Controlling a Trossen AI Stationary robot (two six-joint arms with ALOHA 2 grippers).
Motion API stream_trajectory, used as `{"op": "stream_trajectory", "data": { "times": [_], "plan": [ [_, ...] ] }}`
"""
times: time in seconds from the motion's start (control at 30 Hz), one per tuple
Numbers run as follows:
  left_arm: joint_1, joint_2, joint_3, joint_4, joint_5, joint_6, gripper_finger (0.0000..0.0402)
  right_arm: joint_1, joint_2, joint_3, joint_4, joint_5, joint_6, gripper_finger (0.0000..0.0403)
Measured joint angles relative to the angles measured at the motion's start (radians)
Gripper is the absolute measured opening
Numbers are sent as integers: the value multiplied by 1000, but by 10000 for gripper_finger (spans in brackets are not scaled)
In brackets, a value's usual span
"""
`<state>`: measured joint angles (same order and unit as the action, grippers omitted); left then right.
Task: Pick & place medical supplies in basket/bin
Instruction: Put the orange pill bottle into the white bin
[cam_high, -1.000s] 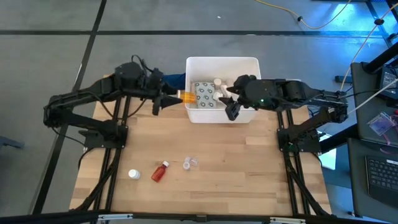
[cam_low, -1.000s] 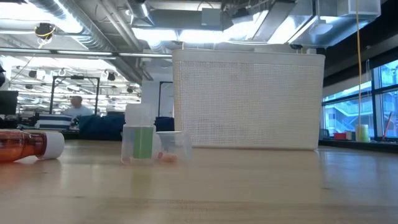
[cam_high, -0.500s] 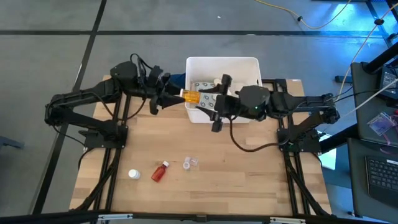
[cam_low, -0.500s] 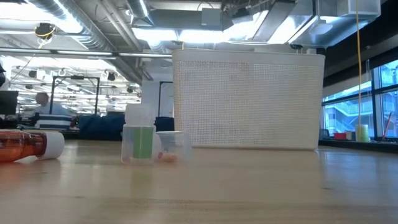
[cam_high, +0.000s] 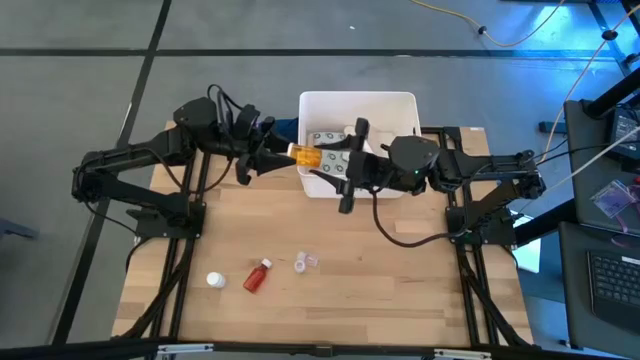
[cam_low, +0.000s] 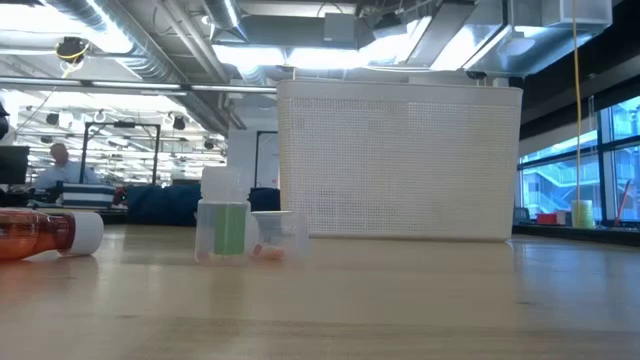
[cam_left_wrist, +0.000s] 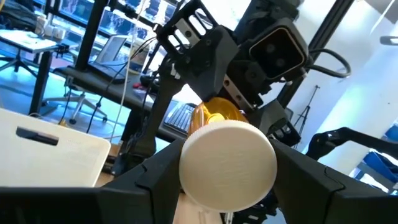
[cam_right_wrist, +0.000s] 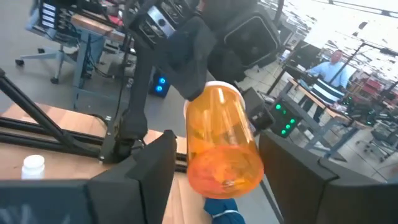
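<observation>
- I had the left jaws (cam_high: 275, 156) gripping the pill bottle (cam_high: 305, 155) by its cap.
- Its long axis pointed straight between my right jaws (cam_high: 350, 165), which stood open around its far end, over the tub (cam_high: 358, 100).

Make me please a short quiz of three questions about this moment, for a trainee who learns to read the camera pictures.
1. True or false: the red bottle lies inside the white tub.
2. Whose jaws grip the orange pill bottle? A. the left arm's B. the right arm's
3. Fill in: the dotted packet lies in the ____.
Key: 1 false; 2 A; 3 tub.
</observation>
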<state>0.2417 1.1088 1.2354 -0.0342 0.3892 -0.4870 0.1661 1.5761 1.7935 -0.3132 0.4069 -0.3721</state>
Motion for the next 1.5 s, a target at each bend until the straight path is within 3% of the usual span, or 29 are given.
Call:
{"op": "stream_trajectory", "data": {
  "times": [0.2,0.3,0.7,1.5],
  "plan": [
    [0,0,-1,22,-1,2,215,0,-2,0,4,-12,4,163],
    [0,0,-1,26,0,7,219,0,-2,0,7,-12,3,151],
    [0,0,0,37,-3,21,213,0,-1,0,-3,23,0,215],
    [0,-1,0,77,-5,19,203,0,1,-1,21,27,-15,218]
  ]
}}
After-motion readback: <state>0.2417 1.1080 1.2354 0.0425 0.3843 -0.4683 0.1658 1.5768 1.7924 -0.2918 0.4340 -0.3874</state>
